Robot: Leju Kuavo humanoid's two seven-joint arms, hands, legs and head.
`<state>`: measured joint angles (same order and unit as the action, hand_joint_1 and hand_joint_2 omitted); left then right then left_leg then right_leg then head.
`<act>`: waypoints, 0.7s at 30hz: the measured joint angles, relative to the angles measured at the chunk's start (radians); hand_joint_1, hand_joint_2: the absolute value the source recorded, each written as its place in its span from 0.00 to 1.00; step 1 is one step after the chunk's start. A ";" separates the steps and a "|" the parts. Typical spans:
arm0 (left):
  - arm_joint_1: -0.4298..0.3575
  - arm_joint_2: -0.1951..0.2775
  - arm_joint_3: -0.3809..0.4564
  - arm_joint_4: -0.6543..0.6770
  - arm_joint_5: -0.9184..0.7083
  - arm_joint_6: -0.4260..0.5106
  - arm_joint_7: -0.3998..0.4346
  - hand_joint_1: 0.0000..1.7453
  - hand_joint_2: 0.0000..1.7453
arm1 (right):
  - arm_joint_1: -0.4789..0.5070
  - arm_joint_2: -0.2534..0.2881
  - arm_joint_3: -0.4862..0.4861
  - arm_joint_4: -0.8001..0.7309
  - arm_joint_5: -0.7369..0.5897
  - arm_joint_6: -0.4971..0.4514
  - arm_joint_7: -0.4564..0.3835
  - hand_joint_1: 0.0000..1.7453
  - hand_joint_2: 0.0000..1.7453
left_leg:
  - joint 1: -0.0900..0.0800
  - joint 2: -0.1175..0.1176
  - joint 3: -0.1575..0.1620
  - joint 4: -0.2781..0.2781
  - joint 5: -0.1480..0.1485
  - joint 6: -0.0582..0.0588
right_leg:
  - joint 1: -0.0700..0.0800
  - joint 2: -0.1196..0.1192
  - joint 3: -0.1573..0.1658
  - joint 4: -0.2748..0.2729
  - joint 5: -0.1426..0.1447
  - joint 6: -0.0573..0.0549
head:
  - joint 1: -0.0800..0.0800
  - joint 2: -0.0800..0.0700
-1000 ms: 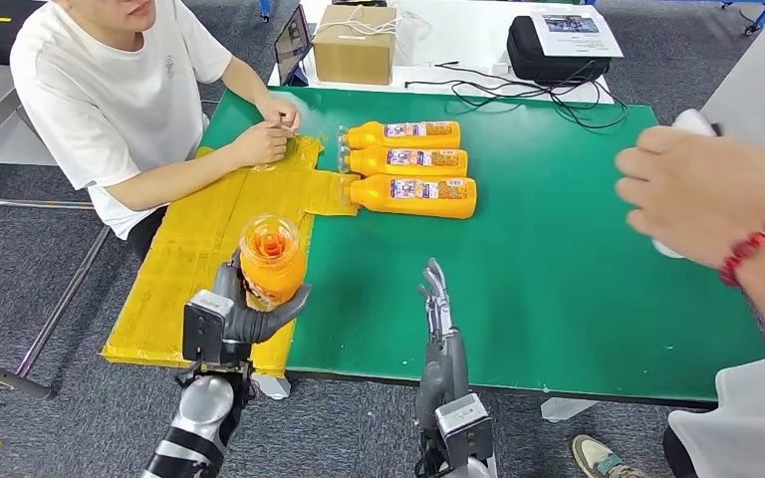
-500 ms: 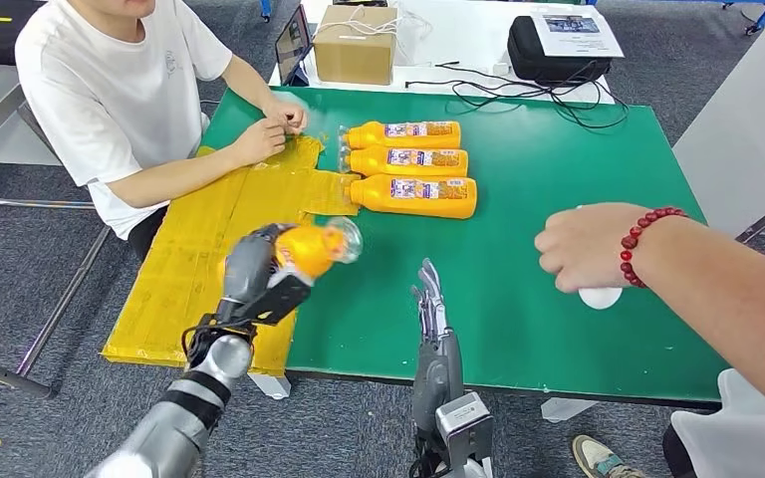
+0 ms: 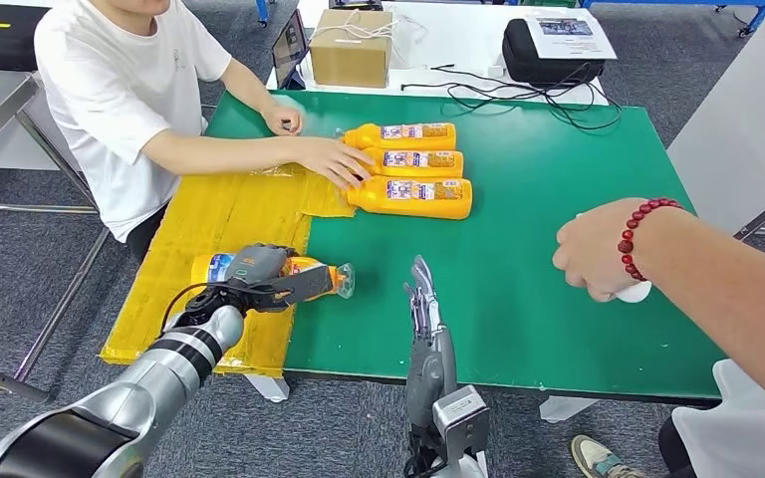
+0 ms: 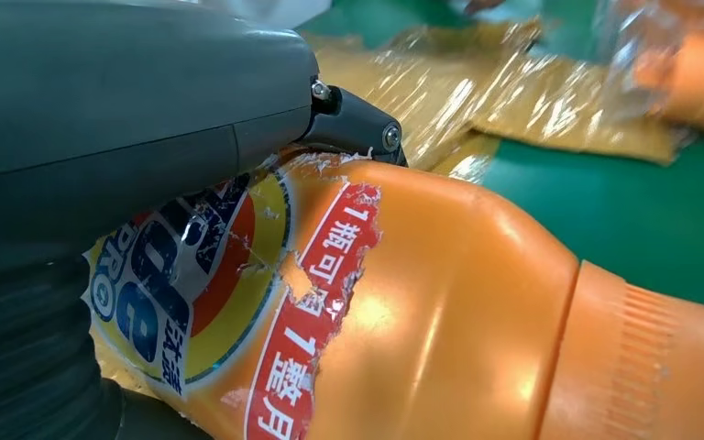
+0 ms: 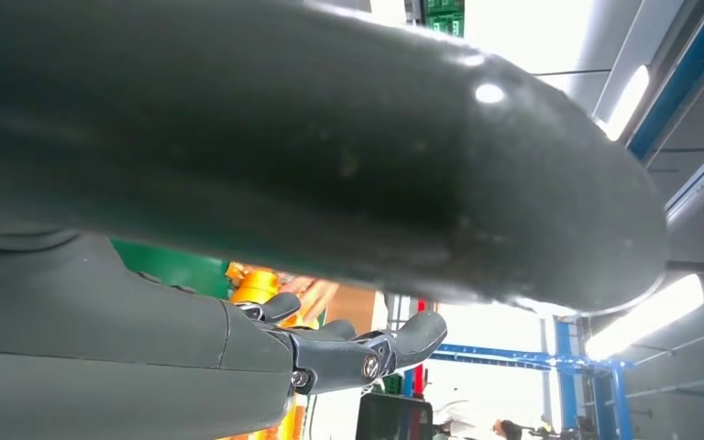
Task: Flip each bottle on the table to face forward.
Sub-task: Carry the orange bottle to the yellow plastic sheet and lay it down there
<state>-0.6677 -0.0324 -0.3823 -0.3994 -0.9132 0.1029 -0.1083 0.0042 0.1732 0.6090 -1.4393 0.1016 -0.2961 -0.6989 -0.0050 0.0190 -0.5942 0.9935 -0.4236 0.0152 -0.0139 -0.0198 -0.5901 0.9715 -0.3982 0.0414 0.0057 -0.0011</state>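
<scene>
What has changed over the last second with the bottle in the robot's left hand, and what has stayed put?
The left hand has swung the held bottle from upright down onto its side, low over the yellow sheet, neck towards the green table. The seated person's hand reached to the three lying bottles; another person's hand stayed at the right. The right hand stayed open, the three bottles in place.

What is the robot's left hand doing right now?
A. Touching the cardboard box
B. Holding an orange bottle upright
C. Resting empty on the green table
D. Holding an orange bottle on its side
D: the left hand grips an orange bottle that lies sideways, its clear cap pointing toward the right hand, low over the yellow sheet's edge.
</scene>
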 joint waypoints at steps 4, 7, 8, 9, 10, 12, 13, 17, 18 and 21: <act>-0.019 -0.002 0.001 0.025 0.013 -0.040 0.040 0.00 1.00 | -0.006 0.003 0.000 0.010 -0.003 0.002 0.000 0.00 0.00 | 0.000 0.001 0.002 0.000 0.000 0.000 | 0.000 0.001 0.001 0.001 0.000 0.000 | 0.000 0.000; -0.040 -0.008 0.029 0.042 0.078 -0.119 0.119 0.00 1.00 | -0.015 0.008 -0.002 0.023 -0.001 0.008 0.000 0.00 0.00 | 0.000 0.000 0.003 0.000 0.001 0.000 | 0.000 0.001 0.002 0.001 0.000 0.000 | 0.000 0.000; -0.047 -0.010 0.045 0.046 0.101 -0.135 0.139 0.00 1.00 | -0.019 0.011 -0.004 0.029 0.000 0.010 0.000 0.00 0.00 | 0.000 0.000 0.003 0.000 0.001 0.000 | 0.000 0.001 0.003 0.001 0.000 0.000 | 0.001 0.000; -0.052 -0.013 0.060 0.050 0.120 -0.142 0.151 0.00 1.00 | -0.023 0.015 -0.004 0.034 0.001 0.011 0.000 0.00 0.00 | 0.000 0.000 0.003 0.000 0.001 0.000 | 0.000 0.001 0.003 0.001 0.000 0.000 | 0.001 0.000; -0.055 -0.015 0.076 0.052 0.138 -0.145 0.159 0.00 1.00 | -0.026 0.017 -0.005 0.040 0.001 0.012 0.000 0.00 0.00 | 0.000 0.000 0.003 0.000 0.001 0.000 | 0.000 0.001 0.003 0.001 0.000 0.000 | 0.001 0.000; -0.061 -0.021 0.109 0.055 0.180 -0.154 0.159 0.00 1.00 | -0.030 0.022 -0.006 0.052 0.003 0.011 0.000 0.00 0.00 | 0.000 0.000 0.003 0.000 0.001 0.000 | 0.000 0.001 0.003 0.001 0.000 0.000 | 0.001 0.000; -0.064 -0.024 0.128 0.055 0.206 -0.163 0.150 0.00 1.00 | -0.032 0.024 -0.007 0.057 0.004 0.011 0.000 0.00 0.00 | 0.000 0.000 0.003 0.000 0.001 0.000 | 0.000 0.001 0.003 0.001 0.000 0.000 | 0.001 0.000; -0.067 -0.038 0.206 0.054 0.286 -0.177 0.035 0.00 1.00 | -0.034 0.027 -0.011 0.074 0.005 0.003 0.000 0.00 0.00 | 0.000 -0.001 0.003 0.000 0.001 0.001 | 0.000 0.000 0.003 0.001 0.000 0.000 | 0.001 0.000; -0.063 -0.042 0.219 0.052 0.295 -0.164 -0.012 0.00 1.00 | -0.034 0.028 -0.013 0.076 0.006 -0.001 0.000 0.00 0.00 | 0.000 -0.002 0.003 0.000 0.001 0.001 | 0.000 0.000 0.003 0.001 0.000 0.000 | 0.001 0.000; -0.032 -0.063 0.250 0.029 0.334 -0.110 -0.170 0.00 1.00 | -0.027 0.027 -0.019 0.078 0.007 -0.012 0.000 0.00 0.00 | 0.000 -0.003 0.001 0.001 0.002 0.001 | 0.000 -0.002 0.001 0.001 0.000 0.000 | 0.001 0.000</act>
<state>-0.6993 -0.0952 -0.1320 -0.3706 -0.5794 -0.0067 -0.2781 -0.0227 0.1999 0.5904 -1.3611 0.1084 -0.3086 -0.6989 -0.0051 0.0158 -0.5934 0.9940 -0.4216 0.0165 -0.0144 -0.0213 -0.5888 0.9722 -0.3985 0.0416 0.0067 -0.0011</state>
